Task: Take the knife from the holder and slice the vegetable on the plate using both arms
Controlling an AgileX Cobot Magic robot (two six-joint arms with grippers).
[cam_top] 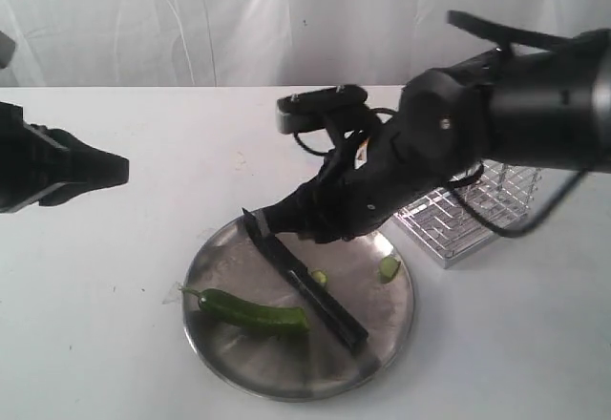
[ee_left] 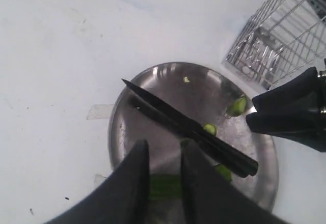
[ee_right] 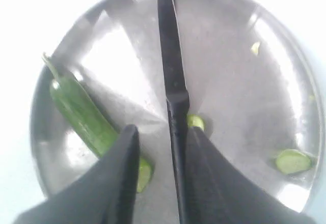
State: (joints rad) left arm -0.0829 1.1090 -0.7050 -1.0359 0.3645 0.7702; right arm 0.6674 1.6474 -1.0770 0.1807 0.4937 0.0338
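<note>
The knife [cam_top: 305,282] lies flat across the plate [cam_top: 221,248], its pointed blade towards the far left rim and its black handle towards the near right. The green chilli [cam_top: 250,311] rests on the plate's near left part, stem pointing left. My right gripper [cam_top: 277,221] hangs open above the plate. In the right wrist view the knife [ee_right: 170,56] runs down between the fingers of the right gripper [ee_right: 163,130], close beside one finger [ee_right: 204,152]. My left gripper [cam_top: 122,167] is open over the table left of the plate. In the left wrist view the chilli [ee_left: 165,186] shows through the gap of the left gripper [ee_left: 164,143].
The wire holder [cam_top: 468,215] stands right of the plate, partly behind the right arm. Small cut green bits [cam_top: 389,267] [cam_top: 319,277] lie on the plate beside the knife. White tabletop surrounds the plate, with a white curtain behind.
</note>
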